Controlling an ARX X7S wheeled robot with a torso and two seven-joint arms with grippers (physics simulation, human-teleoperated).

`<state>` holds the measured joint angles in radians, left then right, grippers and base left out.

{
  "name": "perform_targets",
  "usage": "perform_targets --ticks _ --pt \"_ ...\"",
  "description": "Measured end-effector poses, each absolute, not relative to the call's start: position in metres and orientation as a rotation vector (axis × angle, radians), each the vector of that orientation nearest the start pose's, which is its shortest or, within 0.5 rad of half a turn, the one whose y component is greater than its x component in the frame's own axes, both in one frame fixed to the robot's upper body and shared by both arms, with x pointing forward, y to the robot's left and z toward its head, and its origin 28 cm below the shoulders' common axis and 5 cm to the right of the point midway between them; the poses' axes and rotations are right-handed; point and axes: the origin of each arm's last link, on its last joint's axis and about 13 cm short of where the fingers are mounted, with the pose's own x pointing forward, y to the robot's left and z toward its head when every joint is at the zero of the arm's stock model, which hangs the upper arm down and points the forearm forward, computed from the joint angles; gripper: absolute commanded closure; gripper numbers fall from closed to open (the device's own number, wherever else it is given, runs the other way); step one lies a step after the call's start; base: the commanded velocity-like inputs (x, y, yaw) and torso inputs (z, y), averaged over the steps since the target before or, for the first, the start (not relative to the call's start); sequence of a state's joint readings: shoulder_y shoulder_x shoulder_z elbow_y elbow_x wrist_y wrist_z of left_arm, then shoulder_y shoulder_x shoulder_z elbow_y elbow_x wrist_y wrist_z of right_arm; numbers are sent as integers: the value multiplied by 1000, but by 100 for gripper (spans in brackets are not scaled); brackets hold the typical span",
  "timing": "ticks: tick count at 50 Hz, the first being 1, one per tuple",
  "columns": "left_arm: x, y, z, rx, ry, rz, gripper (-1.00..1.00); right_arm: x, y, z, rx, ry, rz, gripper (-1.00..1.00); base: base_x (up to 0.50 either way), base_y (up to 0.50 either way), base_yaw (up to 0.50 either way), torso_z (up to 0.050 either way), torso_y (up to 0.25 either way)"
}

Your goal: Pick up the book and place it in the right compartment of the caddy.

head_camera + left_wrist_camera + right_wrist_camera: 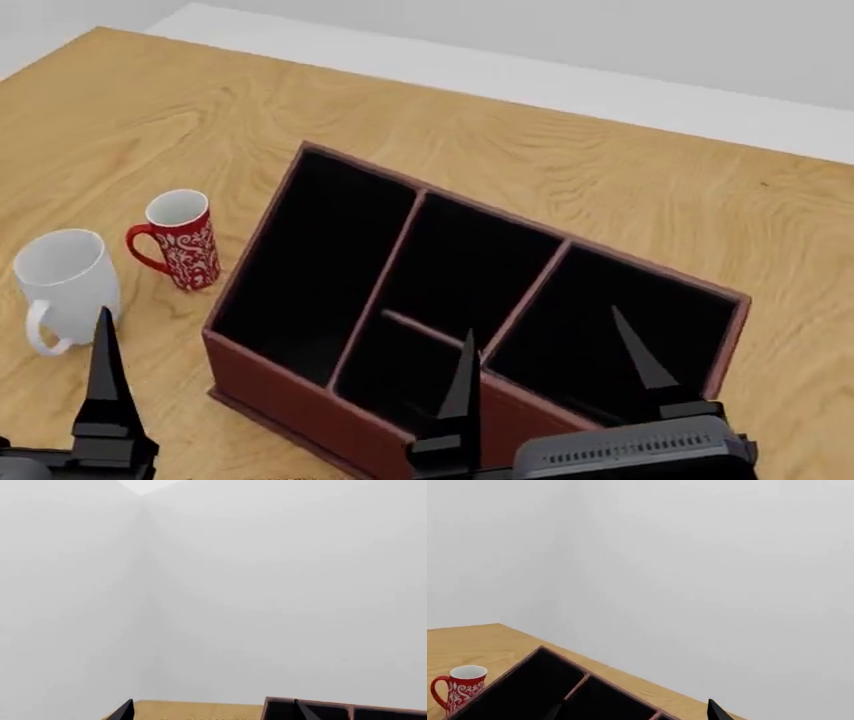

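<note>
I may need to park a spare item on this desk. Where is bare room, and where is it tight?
Free: the wood beyond the caddy up to the far table edge, and left of the red mug toward the far-left corner. Crowded: near-left, where the white mug and red mug stand close beside the caddy and left gripper.

You have the caddy (334,400) near the table's (561,160) front edge, with two mugs (180,238) beside it toward the left edge.

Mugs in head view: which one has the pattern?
The red mug, with white swirls, standing nearer the caddy. The other mug is plain white.
</note>
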<state>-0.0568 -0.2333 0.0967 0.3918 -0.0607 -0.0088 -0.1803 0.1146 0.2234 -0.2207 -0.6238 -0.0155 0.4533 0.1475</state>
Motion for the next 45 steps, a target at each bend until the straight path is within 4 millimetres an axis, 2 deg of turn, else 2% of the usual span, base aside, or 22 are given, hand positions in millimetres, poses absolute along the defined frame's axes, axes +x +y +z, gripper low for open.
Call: perform_targets --ticks 19,28,45 --pt "217 226 107 116 -431 22 -100 209 -92 129 -200 -277 74 -100 0 0 500 0 0" --pt "216 225 107 116 -431 18 -100 209 -90 129 -196 -278 91 -100 0 0 0 0 0" --pt "216 224 108 115 -432 14 -100 208 -90 130 -151 -279 143 -100 86 -496 0 0 0"
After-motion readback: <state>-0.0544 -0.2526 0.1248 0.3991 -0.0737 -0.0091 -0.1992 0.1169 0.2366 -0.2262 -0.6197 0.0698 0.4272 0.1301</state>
